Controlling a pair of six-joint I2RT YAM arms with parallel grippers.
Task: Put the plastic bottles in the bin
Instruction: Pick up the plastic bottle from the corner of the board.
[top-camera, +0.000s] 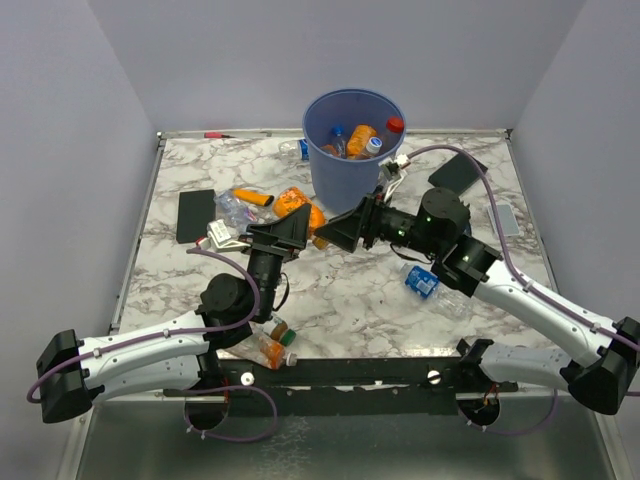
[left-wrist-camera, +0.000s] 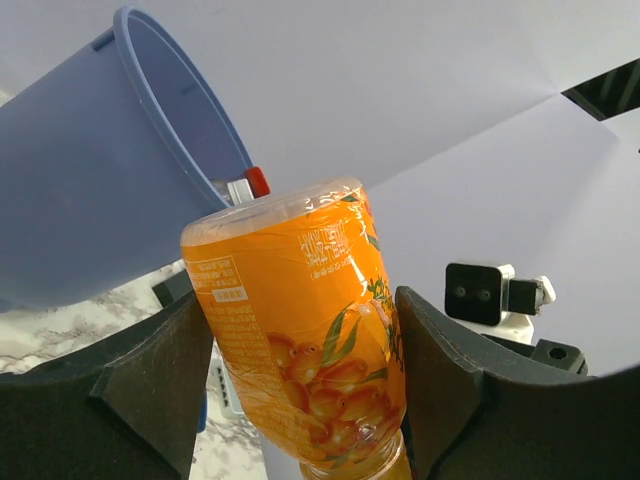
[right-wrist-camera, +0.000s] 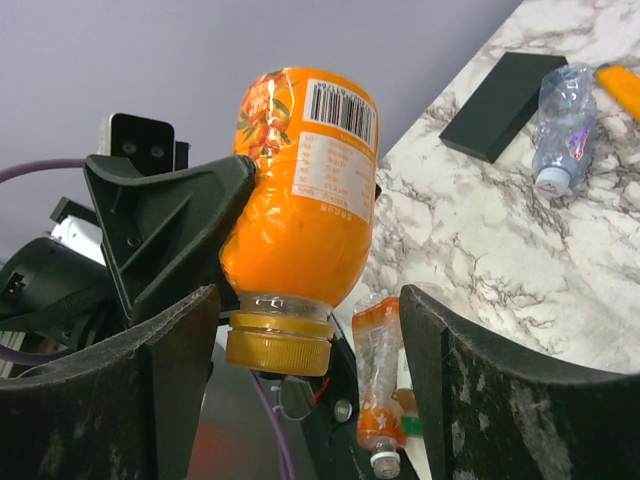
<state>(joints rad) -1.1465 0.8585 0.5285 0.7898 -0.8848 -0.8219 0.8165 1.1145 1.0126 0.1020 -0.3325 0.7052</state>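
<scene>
My left gripper (top-camera: 300, 230) is shut on an orange-labelled bottle (left-wrist-camera: 300, 300), held roughly level above the table, cap toward the front, just left of the blue bin (top-camera: 352, 150). My right gripper (top-camera: 345, 228) faces it; in the right wrist view its jaws stand open on either side of the bottle's yellow cap (right-wrist-camera: 278, 340) without touching it. The bin (left-wrist-camera: 90, 180) holds several bottles (top-camera: 360, 138). More bottles lie on the table: a clear one (top-camera: 232, 208), a blue-labelled one (top-camera: 424, 282) and some at the front edge (top-camera: 272, 345).
Black slabs lie at the left (top-camera: 195, 215) and back right (top-camera: 457, 173). An orange-handled tool (top-camera: 252, 197) lies beside the clear bottle. A red-handled tool (top-camera: 215, 134) lies at the back edge. A white part (top-camera: 225, 237) sits on my left gripper.
</scene>
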